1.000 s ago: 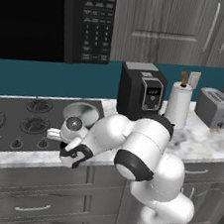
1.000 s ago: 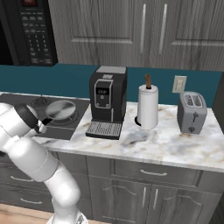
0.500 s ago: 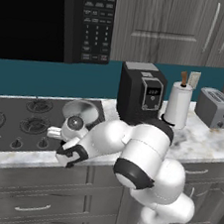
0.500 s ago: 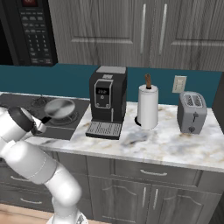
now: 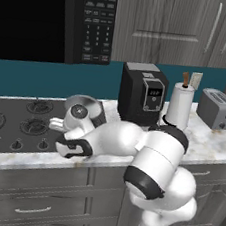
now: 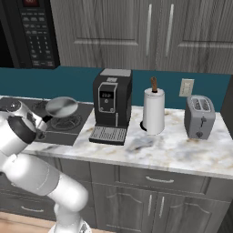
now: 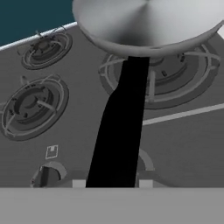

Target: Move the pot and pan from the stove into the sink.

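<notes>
The marble counter [image 6: 182,152] carries the stove [image 6: 68,132] at its left, then the coffee machine [image 6: 110,105], paper towel roll [image 6: 154,111] and toaster [image 6: 199,116] rightward from the stove.

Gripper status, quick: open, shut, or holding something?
Gripper: shut on the pan's black handle; the pan is lifted above the stove.

Wall [image 6: 68,77]: teal, behind the gripper.
Upper cabinets [image 6: 150,32]: grey wood, above and right.
Counter [image 6: 182,150]: white-grey marble, right of gripper.
Drawers [image 6: 154,182]: grey, below.
</notes>
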You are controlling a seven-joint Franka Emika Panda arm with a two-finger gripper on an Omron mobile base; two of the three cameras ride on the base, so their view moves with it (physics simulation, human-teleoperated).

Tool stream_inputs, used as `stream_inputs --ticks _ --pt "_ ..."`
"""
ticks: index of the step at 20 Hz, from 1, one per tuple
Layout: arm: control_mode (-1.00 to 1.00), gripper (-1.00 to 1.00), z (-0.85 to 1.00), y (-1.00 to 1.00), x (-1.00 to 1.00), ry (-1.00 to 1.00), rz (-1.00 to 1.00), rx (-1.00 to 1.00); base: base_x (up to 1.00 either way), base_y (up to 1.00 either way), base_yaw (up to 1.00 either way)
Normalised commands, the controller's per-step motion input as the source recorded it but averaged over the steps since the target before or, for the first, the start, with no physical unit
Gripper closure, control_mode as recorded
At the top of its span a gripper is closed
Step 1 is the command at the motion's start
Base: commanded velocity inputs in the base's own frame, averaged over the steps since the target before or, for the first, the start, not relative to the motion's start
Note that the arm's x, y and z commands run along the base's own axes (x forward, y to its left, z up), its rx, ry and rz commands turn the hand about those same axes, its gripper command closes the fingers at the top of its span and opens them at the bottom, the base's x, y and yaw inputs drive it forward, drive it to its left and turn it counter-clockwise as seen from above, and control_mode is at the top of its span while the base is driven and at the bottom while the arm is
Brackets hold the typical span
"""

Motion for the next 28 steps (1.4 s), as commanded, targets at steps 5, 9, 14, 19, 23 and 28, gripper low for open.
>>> stream_inputs --ticks 5,9,14,19,23,28 --pt "-1.0 1.0 0.43 -0.16 -0.23 0.11 0.0 -0.04 0.0 0.0 0.0" --pt "-1.0 1.0 0.43 -0.26 -0.44 0.07 0.0 -0.03 0.0 0.0 0.0" --pt "-1.0 1.0 0.4 -0.33 -0.59 0.02 0.0 -0.02 0.0 0.0 0.0" --pt "-1.0 1.0 0.39 -0.36 -0.73 0.0 0.02 0.0 0.0 0.0 0.0" --pt "-1.0 1.0 0.25 -0.2 -0.83 0.0 0.08 -0.01 0.0 0.0 0.0" --pt "-1.0 1.0 0.17 -0.15 -0.92 0.0 0.11 -0.01 0.0 0.0 0.0"
